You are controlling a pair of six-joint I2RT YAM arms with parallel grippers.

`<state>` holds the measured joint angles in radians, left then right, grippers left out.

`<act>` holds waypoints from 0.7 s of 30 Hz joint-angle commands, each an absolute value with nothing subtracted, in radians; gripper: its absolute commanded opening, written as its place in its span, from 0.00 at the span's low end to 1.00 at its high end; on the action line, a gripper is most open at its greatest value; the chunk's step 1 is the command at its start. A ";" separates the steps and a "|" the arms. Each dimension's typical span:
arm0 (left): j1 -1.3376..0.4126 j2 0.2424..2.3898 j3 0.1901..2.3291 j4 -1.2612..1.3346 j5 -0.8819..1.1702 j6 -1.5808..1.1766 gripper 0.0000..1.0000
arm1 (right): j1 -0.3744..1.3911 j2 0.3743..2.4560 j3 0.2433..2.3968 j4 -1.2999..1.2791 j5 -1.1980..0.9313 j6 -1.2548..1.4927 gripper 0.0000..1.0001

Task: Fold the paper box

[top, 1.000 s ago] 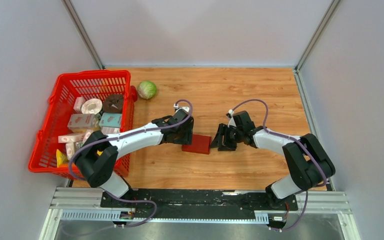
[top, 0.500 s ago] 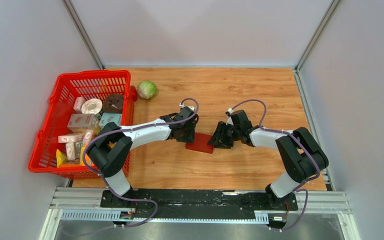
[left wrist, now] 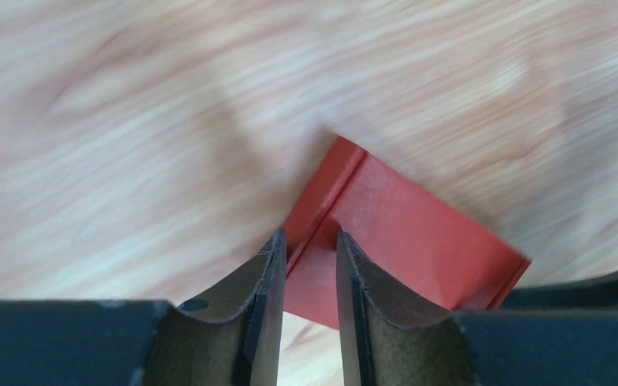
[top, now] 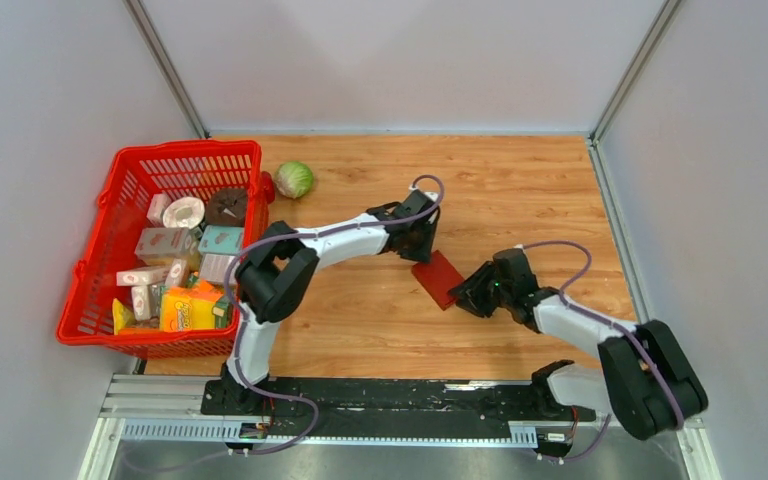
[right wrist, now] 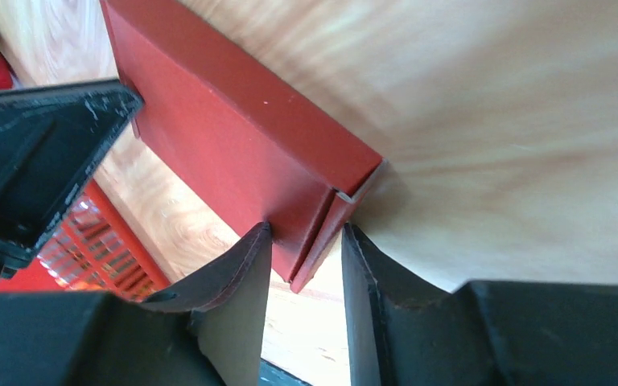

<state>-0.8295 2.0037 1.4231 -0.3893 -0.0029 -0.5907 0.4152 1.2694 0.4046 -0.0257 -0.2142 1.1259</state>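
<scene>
The paper box (top: 438,278) is a small, flat, dark red box lying at an angle on the wooden table. My left gripper (top: 422,250) is at its far left corner. In the left wrist view the jaws (left wrist: 309,235) stand a narrow gap apart, with the tips over the box's top (left wrist: 418,233) and astride its fold line. My right gripper (top: 468,292) is at the near right corner. In the right wrist view the fingers (right wrist: 306,229) straddle the box's corner (right wrist: 233,137). One pad touches the top face. The other stands off the loose end flap.
A red mesh basket (top: 110,215) with several cartons and other goods stands at the left. A green cabbage (top: 294,179) lies by its far corner. Grey walls close the table at the back and both sides.
The box has slid right and turned to an angle. My left arm has stretched far right with it. My right gripper has drawn back towards the near right, still at the box's edge.
</scene>
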 commanded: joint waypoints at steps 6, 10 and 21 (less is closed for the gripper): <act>-1.000 2.315 1.917 -0.443 0.193 -0.577 0.35 | 0.173 0.794 0.207 -0.289 -0.046 1.244 0.44; -1.000 2.304 1.999 -0.512 0.134 -0.552 0.44 | 0.137 0.617 0.264 -0.461 0.044 1.151 0.64; -0.890 1.984 2.030 -0.804 -0.032 -0.454 0.62 | 0.188 0.633 0.584 -0.755 -0.051 0.739 0.83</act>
